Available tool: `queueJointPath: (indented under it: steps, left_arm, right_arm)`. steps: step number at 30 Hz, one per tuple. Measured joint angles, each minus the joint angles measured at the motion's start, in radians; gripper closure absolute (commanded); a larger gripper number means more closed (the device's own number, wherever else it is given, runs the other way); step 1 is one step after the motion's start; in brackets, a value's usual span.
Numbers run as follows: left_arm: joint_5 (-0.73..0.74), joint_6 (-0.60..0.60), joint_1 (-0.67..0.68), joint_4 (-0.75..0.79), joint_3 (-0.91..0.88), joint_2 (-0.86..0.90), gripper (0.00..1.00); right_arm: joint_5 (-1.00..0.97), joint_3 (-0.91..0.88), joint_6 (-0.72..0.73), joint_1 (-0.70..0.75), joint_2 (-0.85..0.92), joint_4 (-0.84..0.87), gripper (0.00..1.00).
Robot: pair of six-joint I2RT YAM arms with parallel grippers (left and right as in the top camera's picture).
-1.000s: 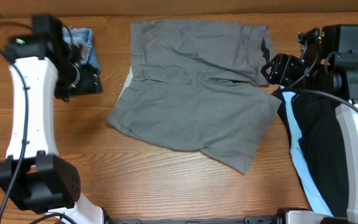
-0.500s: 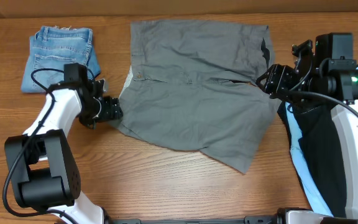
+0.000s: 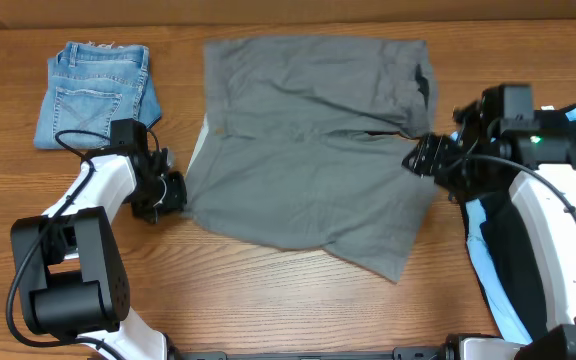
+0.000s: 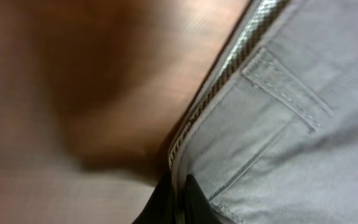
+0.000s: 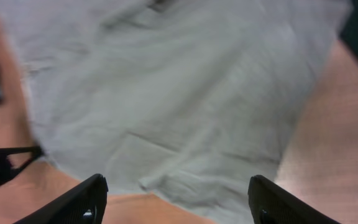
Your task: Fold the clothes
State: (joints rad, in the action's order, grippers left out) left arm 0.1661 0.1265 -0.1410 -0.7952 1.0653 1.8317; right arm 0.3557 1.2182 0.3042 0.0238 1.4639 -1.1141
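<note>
Grey shorts (image 3: 308,170) meet the left gripper (image 3: 168,190) at their left edge, where its two fingers are closed tight on the cloth. The left wrist view shows this close up (though blurred). The striped inner edge of the waistband (image 4: 225,87) runs down into the pinch between the dark fingertips (image 4: 154,211) at the bottom of the picture. A stitched belt loop (image 4: 288,93) sits just beside that edge, and bare wood lies to the left.

From overhead, the left gripper sits low at the table (image 3: 268,300), at the near end of the garment's left side. The right gripper (image 3: 423,160) is over the opposite edge of the grey shorts, its jaws spread wide with nothing held between them. In the right wrist view its two black fingers (image 5: 82,199) stand well apart above rumpled grey cloth and a strip of wood.

The grey shorts lie spread out in the middle of the table, with the waistband to the left and both wide legs reaching right (the lower leg angles toward the near edge). Folded denim shorts (image 3: 96,85) rest at the far left corner, apart from the grey cloth. A black garment (image 3: 513,260) with a light-blue strip lies at the right side, partly under the right arm.
</note>
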Motion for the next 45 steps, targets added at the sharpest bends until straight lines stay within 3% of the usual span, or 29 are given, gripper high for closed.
queueJointPath:
  steps: [7, 11, 13, 16, 22, 29, 34, 40, 45]
  left_arm:
    - [-0.062, 0.071, -0.154, -0.146, 0.005, -0.006, 0.96]
    - [-0.029, 0.074, -0.223, -0.154, 0.005, -0.012, 0.96]
    - [-0.024, 0.072, -0.225, -0.159, 0.005, -0.013, 0.96]
    - [-0.024, 0.064, -0.214, -0.182, 0.005, -0.014, 0.96]
    - [-0.029, 0.056, -0.192, -0.200, 0.005, -0.015, 0.96]
    - [-0.032, 0.055, -0.186, -0.200, 0.005, -0.015, 0.96]
    - [-0.032, 0.055, -0.185, -0.200, 0.005, -0.015, 0.96]
    - [-0.032, 0.054, -0.185, -0.200, 0.005, -0.015, 0.96]
    - [-0.032, 0.055, -0.185, -0.200, 0.005, -0.015, 0.95]
  right_arm:
    - [-0.008, -0.197, 0.052, 0.000, 0.001, 0.002, 0.24]
    - [0.006, -0.296, 0.070, 0.000, 0.002, 0.089, 0.34]
    - [0.011, -0.327, 0.076, 0.000, 0.003, 0.161, 0.36]
    - [0.016, -0.356, 0.106, 0.000, 0.003, 0.218, 0.28]
    - [0.052, -0.456, 0.149, -0.016, 0.003, 0.112, 0.28]
    - [0.144, -0.572, 0.195, -0.106, 0.003, 0.160, 0.29]
    - [0.172, -0.627, 0.254, -0.185, 0.005, 0.216, 0.39]
    - [0.188, -0.628, 0.284, -0.205, 0.005, 0.212, 0.39]
    - [0.190, -0.628, 0.301, -0.235, 0.005, 0.215, 0.60]
